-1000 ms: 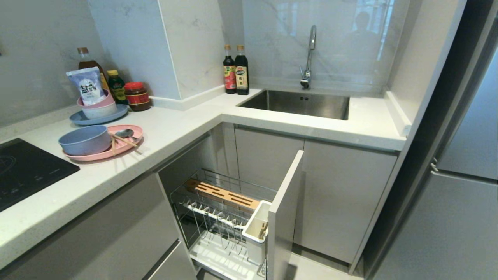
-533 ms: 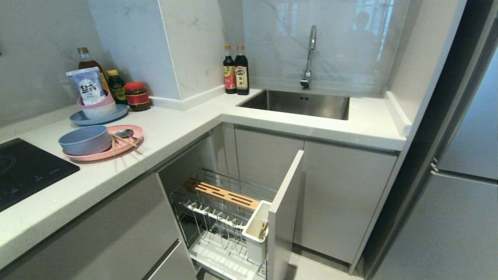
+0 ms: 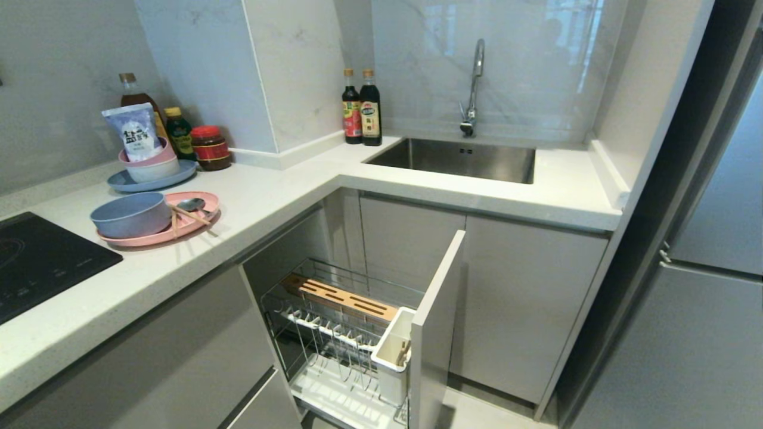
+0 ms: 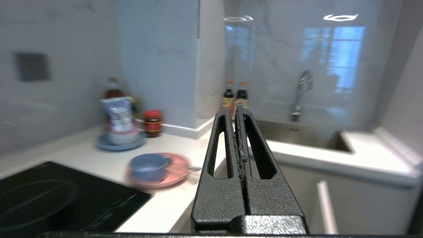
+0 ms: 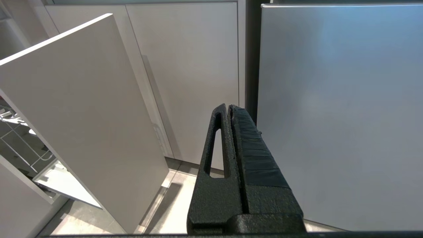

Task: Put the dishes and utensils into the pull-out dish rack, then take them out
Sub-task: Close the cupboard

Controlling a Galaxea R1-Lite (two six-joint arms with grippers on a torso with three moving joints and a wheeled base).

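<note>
The left gripper (image 4: pixel 235 110), jaws clenched and empty, points over the surface; the pink plate (image 4: pixel 180 168) carrying the blue bowl (image 4: pixel 147 167) lies ahead, nearer this arm.

Head view, little differs; faint reflection of a person (image 3: pixel 551 30) in the glossy wall (image 3: pixel 524 89) above the sink (image 3: pixel 453 159) now sits slightly further left and dimmer; blue bowl (image 3: pixel 130 214) and cooktop (image 3: pixel 42 256) land a hair rightward in frame together; a camera nudge, not the things moving.
</note>
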